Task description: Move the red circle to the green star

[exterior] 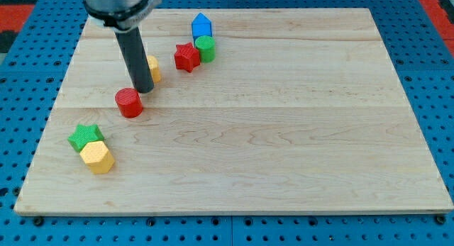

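The red circle (pixel 129 103) lies on the wooden board at the view's left. The green star (pixel 86 137) sits below and to the left of it, touching a yellow hexagon (pixel 97 157). My tip (pixel 144 89) is just above and to the right of the red circle, right at its edge. The rod partly hides a yellow block (pixel 153 67) behind it.
A red star (pixel 186 57), a green cylinder (pixel 206 48) and a blue pentagon-like block (pixel 201 26) cluster at the view's top, left of centre. The wooden board (pixel 284 132) lies on a blue pegboard.
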